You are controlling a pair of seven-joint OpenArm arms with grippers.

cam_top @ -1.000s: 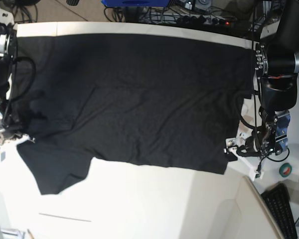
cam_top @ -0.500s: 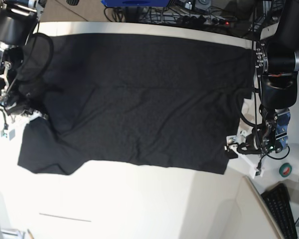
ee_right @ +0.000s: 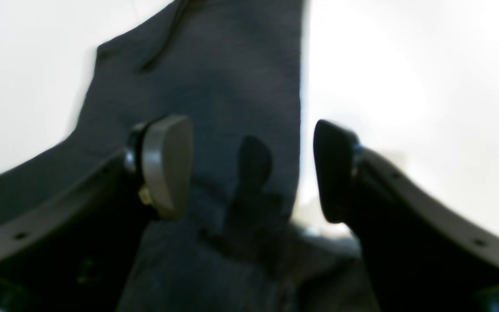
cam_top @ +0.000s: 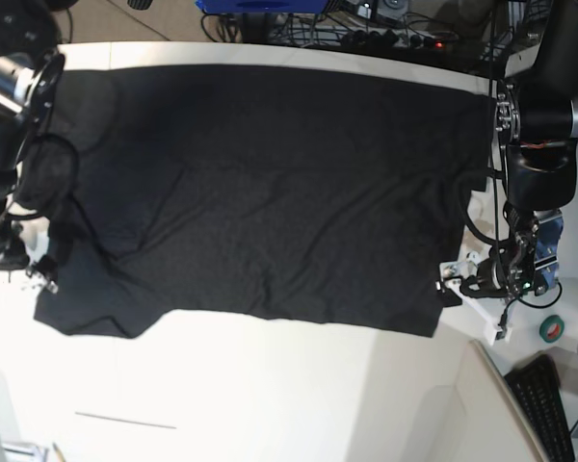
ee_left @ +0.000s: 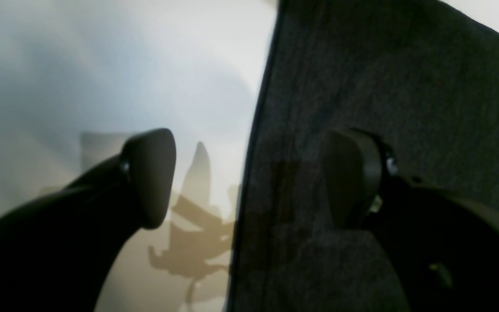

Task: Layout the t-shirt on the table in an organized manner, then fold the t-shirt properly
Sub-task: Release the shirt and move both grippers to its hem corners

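Note:
The black t-shirt (cam_top: pixel 270 192) lies spread flat over most of the off-white table (cam_top: pixel 270 395), with no print showing. At its left edge, my right gripper (cam_top: pixel 42 274) hovers over the sleeve. In the right wrist view this gripper (ee_right: pixel 249 169) is open, with the sleeve cloth (ee_right: pixel 215 86) lying below and between the fingers, untouched. My left gripper (cam_top: pixel 449 287) sits at the shirt's lower right corner. In the left wrist view it (ee_left: pixel 251 177) is open and straddles the shirt's edge (ee_left: pixel 362 86), with one finger over cloth and the other over bare table (ee_left: pixel 124 78).
A keyboard (cam_top: pixel 549 404) and a roll of tape (cam_top: pixel 553 328) lie beyond the table's curved right edge. Cables and equipment (cam_top: pixel 366 24) crowd the space behind the table. A thin seam line (cam_top: pixel 125 421) crosses the bare front strip.
My right gripper carried the left sleeve up and out to the left, then opened and let it go. The sleeve now lies flat. The left arm has not moved.

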